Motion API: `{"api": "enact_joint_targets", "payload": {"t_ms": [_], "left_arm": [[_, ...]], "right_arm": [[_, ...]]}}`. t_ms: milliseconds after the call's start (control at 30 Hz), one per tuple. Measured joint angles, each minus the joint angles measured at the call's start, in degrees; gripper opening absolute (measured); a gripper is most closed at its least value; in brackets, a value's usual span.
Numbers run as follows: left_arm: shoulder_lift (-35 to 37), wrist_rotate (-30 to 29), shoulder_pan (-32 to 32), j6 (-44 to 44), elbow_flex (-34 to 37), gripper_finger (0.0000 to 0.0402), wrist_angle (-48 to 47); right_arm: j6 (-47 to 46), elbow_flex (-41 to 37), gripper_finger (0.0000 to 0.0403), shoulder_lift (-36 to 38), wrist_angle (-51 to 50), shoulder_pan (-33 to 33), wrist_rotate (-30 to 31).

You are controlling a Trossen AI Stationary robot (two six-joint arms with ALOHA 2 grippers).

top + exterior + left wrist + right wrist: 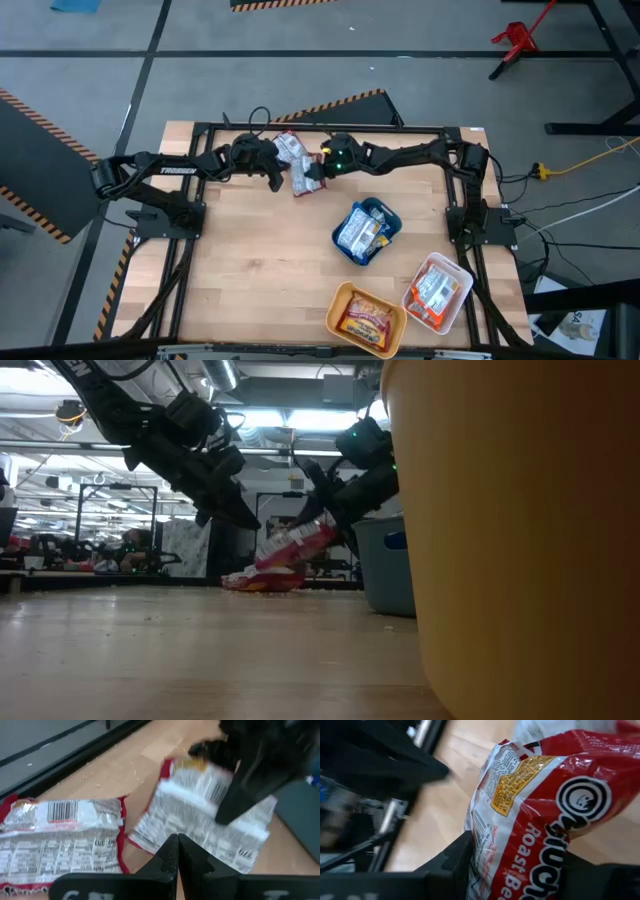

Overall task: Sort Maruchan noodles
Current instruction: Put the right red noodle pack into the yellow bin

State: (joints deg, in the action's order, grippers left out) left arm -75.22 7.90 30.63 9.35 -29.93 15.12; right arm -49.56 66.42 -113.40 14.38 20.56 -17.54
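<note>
Your right gripper point(318, 170) has its fingers closed partway on a red-and-white noodle packet point(303, 178), lifted clear of the table point(260, 260) near the far edge and tilted, as the low view shows. Your left gripper point(274, 176) hangs just beside it with its fingers pressed together, holding nothing. A second red-and-white packet point(288, 147) lies flat on the wood close behind them. Nearer you, the blue tray point(391, 222) holds blue-and-white packets, the orange tray point(338, 300) a red packet, and the white tray point(452, 310) an orange packet
</note>
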Motion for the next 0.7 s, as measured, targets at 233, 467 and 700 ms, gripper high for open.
{"api": "enact_joint_targets", "payload": {"t_ms": [233, 467, 700], "left_arm": [[0.11, 0.2, 0.0, -0.96, -0.02, 0.0, -3.84], [2.04, 0.53, -0.02, 0.52, -0.02, 0.0, -4.18], [3.79, -0.02, 0.0, 0.51, -0.02, 0.0, -4.0]], "right_arm": [[0.07, 5.21, 0.014, 0.0, -1.42, 0.67, -1.76], [3.14, 9.92, 0.014, 0.19, -11.08, 0.59, -2.58], [5.26, 10.96, 0.014, 0.31, -14.53, 0.37, -2.99]]}}
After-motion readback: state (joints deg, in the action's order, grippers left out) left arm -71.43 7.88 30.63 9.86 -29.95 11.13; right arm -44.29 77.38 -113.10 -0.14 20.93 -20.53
